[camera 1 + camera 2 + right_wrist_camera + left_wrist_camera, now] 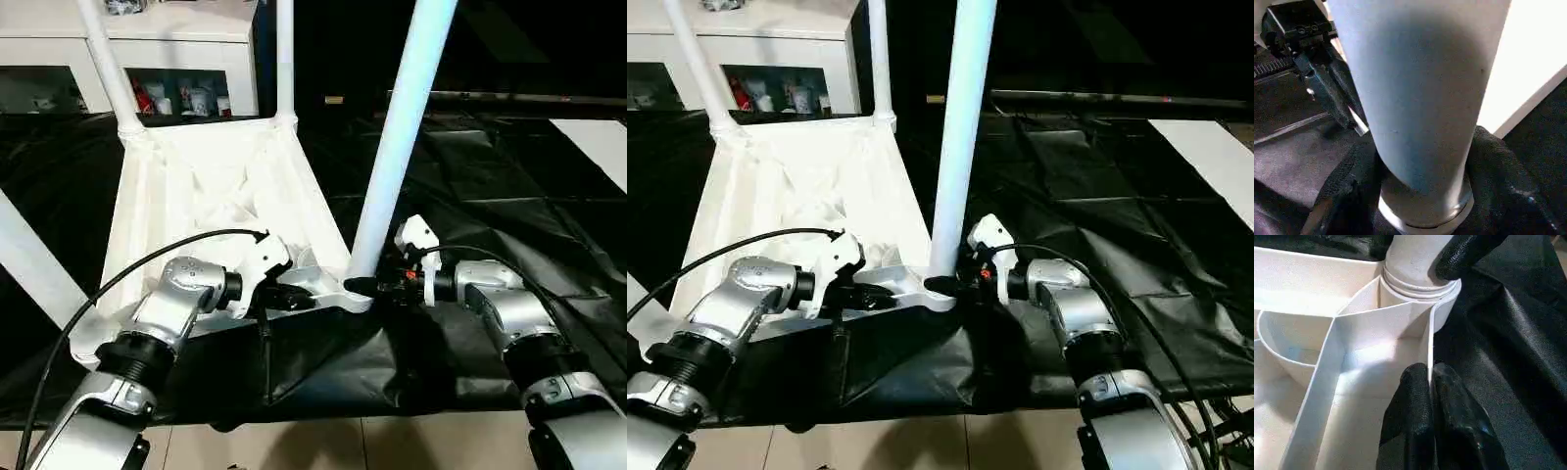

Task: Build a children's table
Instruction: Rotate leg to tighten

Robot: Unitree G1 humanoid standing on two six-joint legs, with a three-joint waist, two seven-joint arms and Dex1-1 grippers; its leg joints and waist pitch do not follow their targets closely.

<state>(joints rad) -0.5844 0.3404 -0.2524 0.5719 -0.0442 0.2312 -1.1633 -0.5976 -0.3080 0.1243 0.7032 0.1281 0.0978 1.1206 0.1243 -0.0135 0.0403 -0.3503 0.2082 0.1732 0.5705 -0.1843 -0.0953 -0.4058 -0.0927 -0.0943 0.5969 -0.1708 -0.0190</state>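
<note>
1. Four legs stood up from the tabletop, which lay upside down on black sheeting; the near-right leg rose from its corner socket, and that joint looked like the step in hand.
2. Risk, as I judged it: the right gripper had its fingers around the leg's base, and an uneven twist or push could cock the leg in the socket or lift the corner.
3. The left gripper was pinched tight on the tabletop's thin edge wall; it could slip off and let the top swing.
4. Hidden: all leg tops ran out of view, how deep the leg sat was unclear, and the cabinet behind was partly cut off.
</note>
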